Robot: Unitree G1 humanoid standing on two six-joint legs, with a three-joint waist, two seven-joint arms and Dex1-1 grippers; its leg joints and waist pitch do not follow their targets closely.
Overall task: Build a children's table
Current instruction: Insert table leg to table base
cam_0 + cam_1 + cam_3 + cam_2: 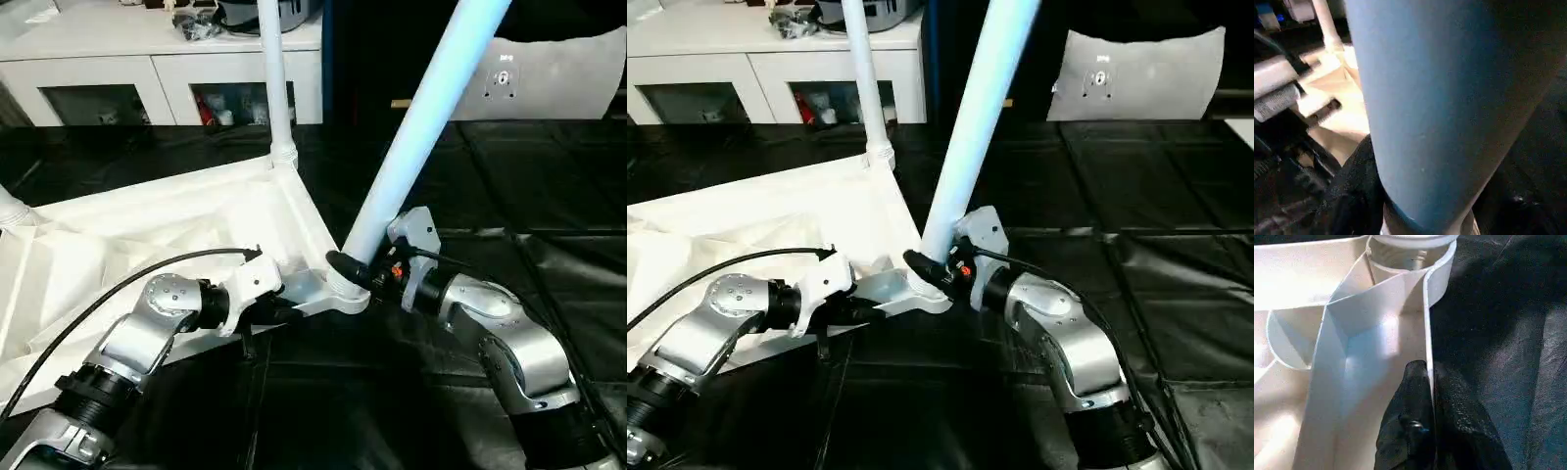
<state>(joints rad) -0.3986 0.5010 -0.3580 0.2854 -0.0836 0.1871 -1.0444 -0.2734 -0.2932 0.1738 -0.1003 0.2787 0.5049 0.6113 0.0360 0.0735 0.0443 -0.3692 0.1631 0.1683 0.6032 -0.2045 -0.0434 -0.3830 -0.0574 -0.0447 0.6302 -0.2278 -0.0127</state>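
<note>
Step in hand, judged: seating a leg in the near corner socket. Left gripper point(279, 311), at 9 o'clock of that socket, was clenched on the tabletop's raised rim point(1426, 323); best kept firm to steady the top. Right gripper point(361, 271) grasped the tilted leg point(421, 127) just above the corner socket point(338, 292); the leg wanted bringing upright before pressing home. Children's table point(147, 225): all-white plastic, upside down on black sheeting, centre-left. At 12 o'clock, far corner, a second leg point(274, 78) stood upright.
</note>
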